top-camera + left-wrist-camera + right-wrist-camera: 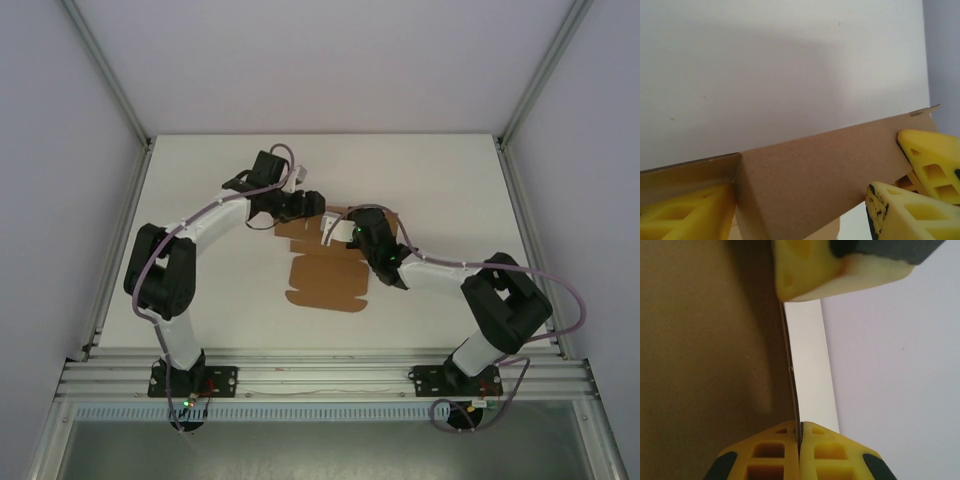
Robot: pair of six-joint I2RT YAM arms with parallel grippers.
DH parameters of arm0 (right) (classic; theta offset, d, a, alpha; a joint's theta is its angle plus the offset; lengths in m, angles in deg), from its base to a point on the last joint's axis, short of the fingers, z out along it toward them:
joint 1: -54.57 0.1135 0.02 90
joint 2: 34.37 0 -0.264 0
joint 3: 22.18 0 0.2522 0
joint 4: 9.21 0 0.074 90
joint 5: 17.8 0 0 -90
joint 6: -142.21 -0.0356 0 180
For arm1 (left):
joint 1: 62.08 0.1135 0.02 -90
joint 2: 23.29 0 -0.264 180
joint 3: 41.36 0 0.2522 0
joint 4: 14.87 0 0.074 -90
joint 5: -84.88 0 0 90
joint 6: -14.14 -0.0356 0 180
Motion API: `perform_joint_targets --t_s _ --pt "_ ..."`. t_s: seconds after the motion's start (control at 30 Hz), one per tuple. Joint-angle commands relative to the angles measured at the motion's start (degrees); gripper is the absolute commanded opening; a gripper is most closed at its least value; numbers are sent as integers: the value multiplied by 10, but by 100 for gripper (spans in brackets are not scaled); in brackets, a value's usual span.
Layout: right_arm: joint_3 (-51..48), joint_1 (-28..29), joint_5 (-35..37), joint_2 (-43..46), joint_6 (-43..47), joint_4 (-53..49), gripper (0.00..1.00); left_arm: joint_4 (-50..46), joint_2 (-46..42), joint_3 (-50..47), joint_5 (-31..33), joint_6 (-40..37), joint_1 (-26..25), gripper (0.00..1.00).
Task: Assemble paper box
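We are working at the far end of the paper box [325, 285], which lies in the middle of the table [200, 180], well clear of all four edges. Its long axis seems to run from the near edge toward the far edge. The part toward the near edge is flat and unfolded, and the far part is raised into a wall under both arms. The right gripper [338, 232] is closed, its fingers [815, 450] pinching a thin edge of the cardboard. The left gripper [312, 208] stands wide. In its wrist view one finger [685, 215] sits behind a folded side flap and the other [910, 212] in front of the upright wall, so we judge it straddles the fold rather than clamping it. To do this fold well, we would hold the right pinch firm as an anchor. We would bring the left jaws in square to the wall, low near the crease, and press along the crease line. That way the wall stands upright without buckling or dragging the flat part across the table.
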Motion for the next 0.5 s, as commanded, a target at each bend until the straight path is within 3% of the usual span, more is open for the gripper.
perform_joint_targets --t_s 0.0,0.37,0.47 --pt "8 7 1 3 -12 47 0 64 -22 -17 -74 42 -3 67" --pt "-4 22 -5 4 18 51 0 70 -24 -19 -54 61 -3 48" --pt "-4 23 -5 10 16 46 0 78 -24 -23 -43 69 -2 37"
